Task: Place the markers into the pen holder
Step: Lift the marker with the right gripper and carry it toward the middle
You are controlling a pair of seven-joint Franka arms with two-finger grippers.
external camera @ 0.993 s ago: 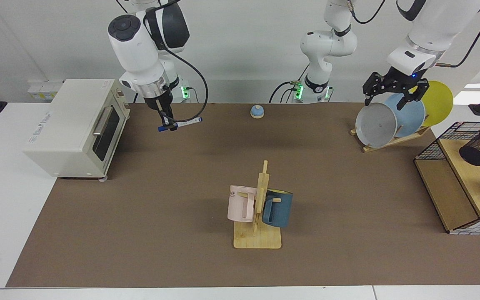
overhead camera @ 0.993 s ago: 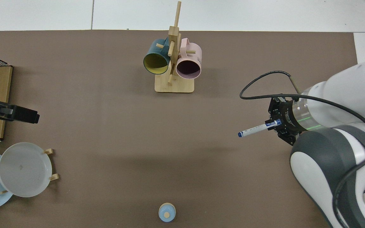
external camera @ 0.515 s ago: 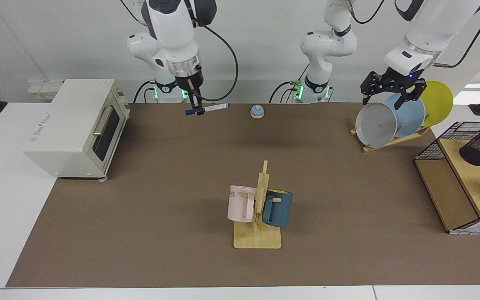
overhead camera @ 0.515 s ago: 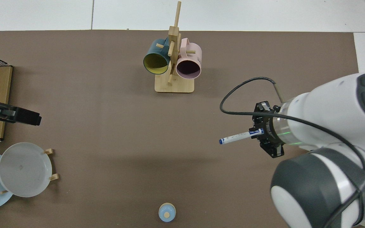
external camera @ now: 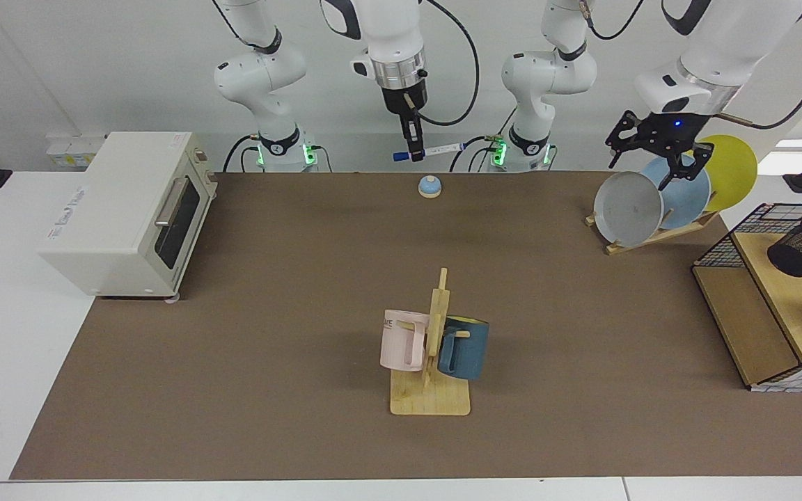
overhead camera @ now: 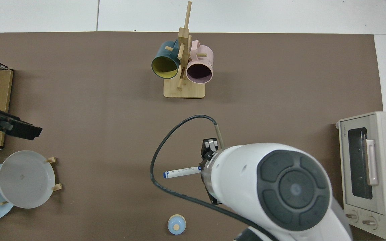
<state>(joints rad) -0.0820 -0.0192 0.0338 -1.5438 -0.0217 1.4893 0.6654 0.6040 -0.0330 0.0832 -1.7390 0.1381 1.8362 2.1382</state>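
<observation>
Right claw (external camera: 413, 147), high above the counter's far edge, is clamped on the marker (external camera: 436, 150) near its capped end, the barrel lying level. Left claw (external camera: 655, 149) waits spread apart over the plate rack (external camera: 651, 236). The pen holder (external camera: 801, 245) stands upright on the shelf (external camera: 756, 334) at the counter's end, well apart. Risk: the off-centre grip could let the marker pivot or slip in transit, and a level barrel would strike the rim.
</observation>
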